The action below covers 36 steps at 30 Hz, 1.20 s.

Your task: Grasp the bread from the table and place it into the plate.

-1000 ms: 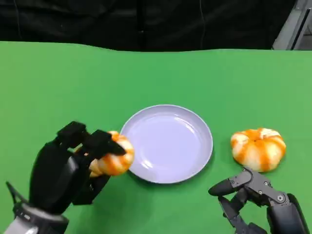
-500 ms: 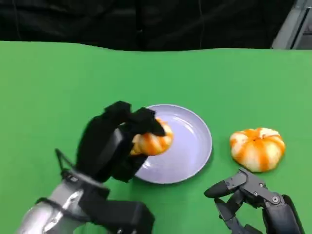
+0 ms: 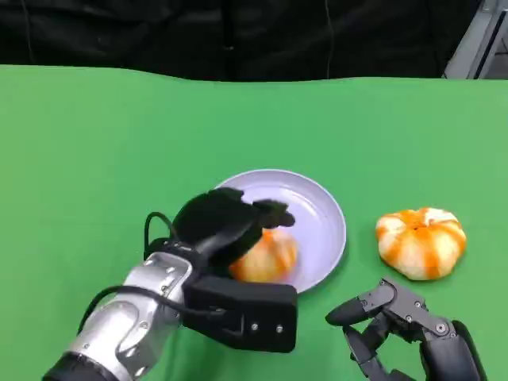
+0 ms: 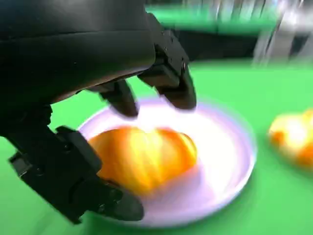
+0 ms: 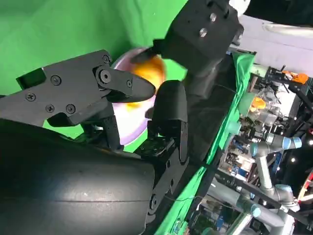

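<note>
An orange-and-white bread roll point(image 3: 268, 255) lies on the near left part of the pale lilac plate point(image 3: 317, 213). My left hand point(image 3: 226, 222) hovers over it, fingers arched above the roll. In the left wrist view the fingers point(image 4: 171, 90) stand a little off the bread point(image 4: 146, 156), which rests on the plate point(image 4: 230, 161), with the thumb low beside it. A second bread roll point(image 3: 420, 242) sits on the green table right of the plate. My right hand point(image 3: 397, 321) waits near the front edge, fingers apart and holding nothing.
The green table cloth point(image 3: 119, 135) stretches wide behind and left of the plate, against a dark backdrop. In the right wrist view the left forearm point(image 5: 205, 34) reaches over the plate point(image 5: 134, 125), with lab equipment beyond the table's edge.
My left hand carried the bread rightward from beside the plate to over it. The roll now sits on the plate and the fingers have lifted off it. The right hand barely moved.
</note>
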### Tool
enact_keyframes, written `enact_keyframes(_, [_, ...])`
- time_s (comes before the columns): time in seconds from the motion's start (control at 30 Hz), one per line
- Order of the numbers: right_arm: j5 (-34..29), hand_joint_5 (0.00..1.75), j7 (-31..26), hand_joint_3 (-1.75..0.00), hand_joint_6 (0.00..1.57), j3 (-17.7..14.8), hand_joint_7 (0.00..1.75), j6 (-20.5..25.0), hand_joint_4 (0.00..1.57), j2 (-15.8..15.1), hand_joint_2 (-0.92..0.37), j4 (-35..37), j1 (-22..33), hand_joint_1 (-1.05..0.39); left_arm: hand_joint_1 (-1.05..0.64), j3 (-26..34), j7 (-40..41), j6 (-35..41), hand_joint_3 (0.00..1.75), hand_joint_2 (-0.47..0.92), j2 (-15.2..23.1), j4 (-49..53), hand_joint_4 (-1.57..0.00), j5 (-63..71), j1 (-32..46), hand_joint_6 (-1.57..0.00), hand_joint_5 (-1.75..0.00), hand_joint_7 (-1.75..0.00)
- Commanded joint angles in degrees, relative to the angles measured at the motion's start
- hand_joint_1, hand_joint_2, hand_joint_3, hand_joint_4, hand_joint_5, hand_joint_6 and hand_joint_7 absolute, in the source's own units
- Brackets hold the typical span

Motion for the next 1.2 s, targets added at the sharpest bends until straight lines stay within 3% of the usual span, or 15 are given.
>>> enact_keyframes(0.03, [0.7,1.53,-0.2,-0.67,0.63,0.0,1.08,0.6,0.67,0.1,-0.75,-0.6,0.4,-0.18,-0.8,-1.2,-10.4,5.4,0.5,0.92,2.6,-4.5,0.0,-0.2,1.6,-0.03,-0.01,-0.01])
enact_keyframes(0.13, [0.8,1.53,-0.2,-0.67,0.63,-0.1,1.08,0.5,0.67,0.0,-0.75,-0.4,0.4,-0.18,-0.9,-1.4,-13.5,6.9,0.59,0.92,3.4,-6.1,0.0,-0.7,2.0,-0.03,0.0,-0.01])
enact_keyframes(0.37, [1.0,1.53,-0.2,-0.68,0.62,-0.4,1.08,0.3,0.67,-0.2,-0.74,-0.4,0.4,-0.17,-0.94,1.4,-13.7,5.3,0.62,0.92,7.0,-12.0,0.0,-4.7,5.7,-0.02,0.0,-0.01])
enact_keyframes(0.53, [0.9,1.53,-0.1,-0.69,0.63,-0.5,1.09,0.7,0.68,-0.2,-0.73,-1.0,0.6,-0.17,-0.85,9.8,-10.6,-1.4,0.56,0.92,10.3,-20.7,0.0,-14.5,13.3,-0.05,0.0,-0.02])
enact_keyframes(0.67, [1.0,1.53,0.1,-0.7,0.62,-0.5,1.09,0.9,0.67,-0.2,-0.73,-1.3,0.8,-0.17,-0.75,15.2,-7.6,-6.9,0.46,0.92,10.7,-24.0,-0.12,-21.2,18.5,-0.12,-0.07,-0.05])
enact_keyframes(0.8, [0.9,1.52,0.1,-0.7,0.62,-0.8,1.09,0.9,0.68,-0.3,-0.73,-1.4,0.7,-0.18,-0.53,21.7,-3.0,-16.4,0.33,0.92,9.6,-23.8,-0.38,-30.7,24.7,-0.35,-0.24,-0.14])
enact_keyframes(0.87, [1.1,1.52,0.3,-0.7,0.62,-0.9,1.09,0.9,0.68,-0.4,-0.73,-1.3,0.6,-0.18,-0.49,24.0,-2.0,-19.9,0.3,0.92,9.0,-23.3,-0.44,-34.4,26.9,-0.41,-0.29,-0.16])
enact_keyframes(0.9, [1.2,1.52,0.4,-0.69,0.62,-1.0,1.09,0.9,0.68,-0.5,-0.73,-1.2,0.6,-0.19,-0.4,25.2,-1.6,-21.6,0.27,0.92,8.7,-23.1,-0.53,-36.2,28.1,-0.56,-0.48,-0.18])
enact_keyframes(0.97, [1.5,1.52,0.6,-0.69,0.62,-1.2,1.09,0.8,0.67,-0.6,-0.74,-1.1,0.4,-0.19,-0.35,27.4,-1.0,-25.0,0.26,0.92,7.8,-22.2,-0.56,-40.0,30.2,-0.65,-0.61,-0.17])
enact_keyframes(1.0, [1.5,1.52,0.6,-0.69,0.62,-1.3,1.09,0.9,0.67,-0.7,-0.73,-1.1,0.3,-0.18,-0.24,28.6,-0.8,-26.9,0.25,0.92,7.3,-21.7,-0.69,-42.1,31.5,-0.81,-0.76,-0.25])
enact_keyframes(1.03, [1.6,1.52,0.7,-0.69,0.62,-1.3,1.09,0.9,0.67,-0.7,-0.73,-1.1,0.3,-0.18,-0.17,29.6,-0.7,-28.3,0.28,0.9,6.8,-21.2,-0.75,-43.7,32.4,-0.91,-0.89,-0.32])
enact_keyframes(1.1, [1.7,1.52,0.8,-0.69,0.62,-1.5,1.09,0.9,0.67,-0.8,-0.73,-1.2,0.4,-0.18,-0.12,31.1,-0.9,-30.3,0.39,0.83,6.5,-20.5,-0.79,-45.7,34.2,-0.97,-1.02,-0.41])
enact_keyframes(1.13, [1.8,1.52,0.8,-0.69,0.63,-1.5,1.09,1.0,0.67,-0.9,-0.73,-1.3,0.4,-0.18,-0.02,31.8,-1.1,-31.0,0.74,0.67,6.5,-20.2,-0.86,-46.5,35.1,-1.04,-1.22,-0.61])
enact_keyframes(1.2, [1.9,1.52,1.0,-0.69,0.63,-1.9,1.08,0.9,0.67,-1.2,-0.73,-1.3,0.4,-0.19,0.06,33.3,-1.4,-32.1,1.19,0.44,5.6,-20.1,-0.91,-49.4,37.8,-1.02,-1.39,-0.91])
